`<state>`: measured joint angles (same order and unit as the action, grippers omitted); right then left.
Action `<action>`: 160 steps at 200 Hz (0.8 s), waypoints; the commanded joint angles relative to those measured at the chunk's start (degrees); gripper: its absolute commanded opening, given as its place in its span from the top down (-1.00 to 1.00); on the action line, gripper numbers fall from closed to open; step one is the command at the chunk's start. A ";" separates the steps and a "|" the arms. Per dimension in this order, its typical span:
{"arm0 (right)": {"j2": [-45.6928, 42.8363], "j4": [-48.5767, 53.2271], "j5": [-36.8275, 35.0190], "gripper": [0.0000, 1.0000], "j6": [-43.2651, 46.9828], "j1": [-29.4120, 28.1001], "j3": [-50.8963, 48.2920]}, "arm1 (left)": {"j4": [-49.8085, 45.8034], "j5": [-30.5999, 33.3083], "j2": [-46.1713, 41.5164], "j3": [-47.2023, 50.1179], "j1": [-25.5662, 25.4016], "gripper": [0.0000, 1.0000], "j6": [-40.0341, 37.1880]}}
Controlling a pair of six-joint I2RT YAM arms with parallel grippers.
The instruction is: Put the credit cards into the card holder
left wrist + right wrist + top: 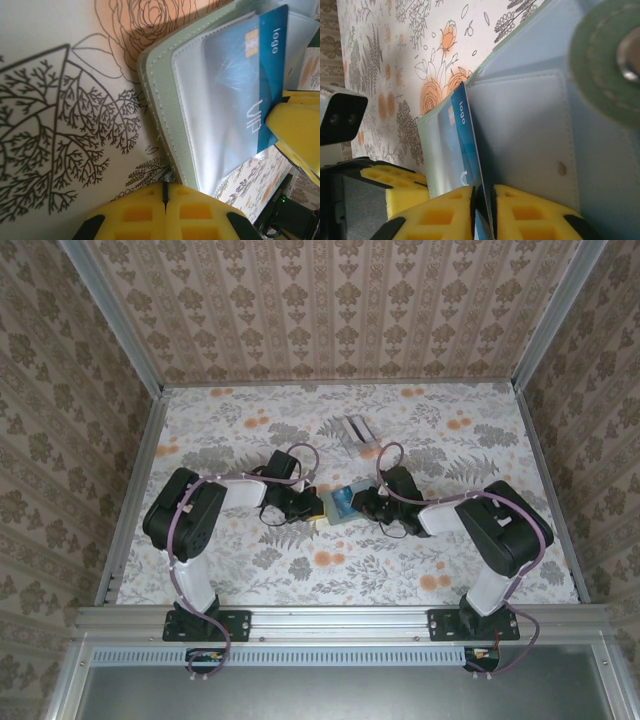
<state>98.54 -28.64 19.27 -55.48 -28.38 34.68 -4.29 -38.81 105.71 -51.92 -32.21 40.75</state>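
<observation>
Right wrist: blue card (462, 130) edge-up, long axis entering card holder (530, 130).

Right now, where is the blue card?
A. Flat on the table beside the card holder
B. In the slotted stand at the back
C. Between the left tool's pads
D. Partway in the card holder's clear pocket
D: the blue card sits partway under the clear pocket of the card holder, its free end between the pads of the right tool.
</observation>
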 commanded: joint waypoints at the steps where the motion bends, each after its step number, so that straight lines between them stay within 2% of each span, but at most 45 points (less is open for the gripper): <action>1: 1.40 9.67 -0.24 0.50 3.49 -0.94 1.90 | 0.27 -1.22 1.95 -0.17 -0.89 1.00 0.57; 44: 0.72 21.32 0.39 0.25 13.24 -0.73 6.65 | -0.41 -0.33 2.00 -0.55 1.02 1.00 -0.82; 69: -0.78 28.49 -3.09 0.17 18.59 -0.75 9.29 | 0.16 -0.25 2.05 -0.80 1.62 0.99 -0.75; 107: -1.16 35.73 -7.10 0.09 26.88 -0.81 13.53 | 0.29 0.31 2.46 -1.84 1.71 0.84 -0.43; 160: 0.33 39.55 -9.11 0.05 32.97 -0.82 17.78 | 1.76 -0.22 4.39 -4.09 2.06 0.82 0.69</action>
<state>97.89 5.10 13.43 -27.94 -28.93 50.17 -3.90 -39.83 107.90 -54.24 -30.89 40.75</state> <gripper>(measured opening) 0.469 0.089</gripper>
